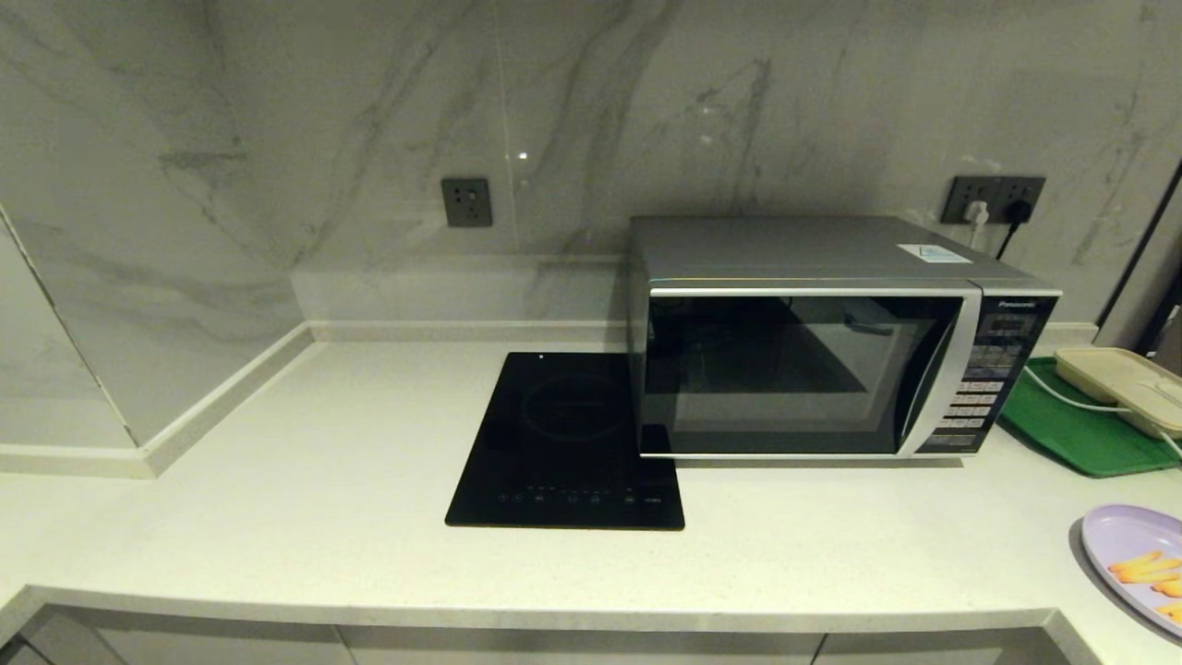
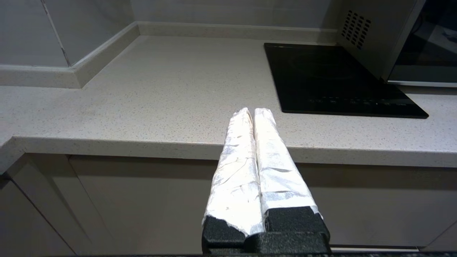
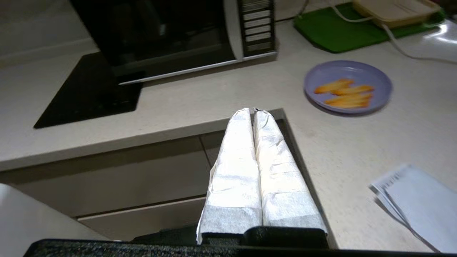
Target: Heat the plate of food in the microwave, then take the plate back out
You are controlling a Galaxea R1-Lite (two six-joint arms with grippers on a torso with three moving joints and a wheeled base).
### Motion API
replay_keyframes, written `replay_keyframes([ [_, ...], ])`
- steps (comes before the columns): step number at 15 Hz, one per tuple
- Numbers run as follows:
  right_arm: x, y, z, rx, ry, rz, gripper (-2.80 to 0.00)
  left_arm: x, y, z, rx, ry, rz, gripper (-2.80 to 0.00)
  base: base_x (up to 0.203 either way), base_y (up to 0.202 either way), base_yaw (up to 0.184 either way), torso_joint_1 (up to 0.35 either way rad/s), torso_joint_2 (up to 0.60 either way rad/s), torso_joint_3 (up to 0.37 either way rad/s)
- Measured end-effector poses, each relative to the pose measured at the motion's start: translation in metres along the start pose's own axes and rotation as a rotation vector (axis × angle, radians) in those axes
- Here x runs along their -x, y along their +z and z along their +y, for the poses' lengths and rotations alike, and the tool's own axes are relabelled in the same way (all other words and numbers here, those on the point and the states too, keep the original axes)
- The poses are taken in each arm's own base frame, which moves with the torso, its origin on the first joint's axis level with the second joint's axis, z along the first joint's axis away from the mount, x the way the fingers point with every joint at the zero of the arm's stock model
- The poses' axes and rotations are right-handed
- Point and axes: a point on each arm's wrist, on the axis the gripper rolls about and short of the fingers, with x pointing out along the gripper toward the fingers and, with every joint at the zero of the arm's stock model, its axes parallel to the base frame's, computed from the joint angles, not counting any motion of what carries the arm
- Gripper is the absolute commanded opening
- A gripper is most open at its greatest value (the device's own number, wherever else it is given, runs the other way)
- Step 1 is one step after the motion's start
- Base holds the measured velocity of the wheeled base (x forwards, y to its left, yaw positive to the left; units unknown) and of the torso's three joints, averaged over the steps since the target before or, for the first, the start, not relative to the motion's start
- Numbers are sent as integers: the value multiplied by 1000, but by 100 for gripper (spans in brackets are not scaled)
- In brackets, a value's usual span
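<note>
The right claw [image 3: 252,111] is hovering off the front edge of the tabletop [image 1: 369,480], fingers pressed together and holding nothing. The left claw [image 2: 252,111] is hovering likewise off the same edge, also narrow and empty, on the cooktop [image 1: 568,443] side of the microwave [image 1: 831,342].

The plate [image 3: 348,87] is sitting on the tabletop in front of the microwave's keypad end and outward from it, ahead of the right claw and to its outer side. The right arm is judged the nearer. The plate's long axis cannot be told reliably.

The plate is pale lavender and shallow, carrying a few orange-yellow sticks lying roughly parallel.

The microwave is standing behind, its door shut, so opening it is judged the first step.
</note>
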Motion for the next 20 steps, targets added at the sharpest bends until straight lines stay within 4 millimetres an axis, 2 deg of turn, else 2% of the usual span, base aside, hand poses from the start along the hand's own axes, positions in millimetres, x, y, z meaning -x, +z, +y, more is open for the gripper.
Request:
replay_keyframes([
  [1, -12, -7, 1, 19, 43, -7, -280, 0, 0, 0, 0, 0, 0, -280, 0, 0, 0, 0, 0, 0],
  [6, -99, -64, 4, 152, 165, -57, -280, 0, 0, 0, 0, -1, 0, -280, 0, 0, 0, 0, 0, 0],
  [10, -144, -109, 1, 182, 178, -100, -280, 0, 0, 0, 0, 0, 0, -280, 0, 0, 0, 0, 0, 0],
  [11, -152, -119, 0, 182, 173, -114, -280, 0, 0, 0, -1, 0, 0, -280, 0, 0, 0, 0, 0, 0],
  [14, -160, -131, -2, 193, 145, -142, -280, 0, 0, 0, 0, 0, 0, -280, 0, 0, 0, 0, 0, 0],
  [20, -162, -135, -3, 210, 139, -122, -280, 0, 0, 0, 0, 0, 0, -280, 0, 0, 0, 0, 0, 0],
])
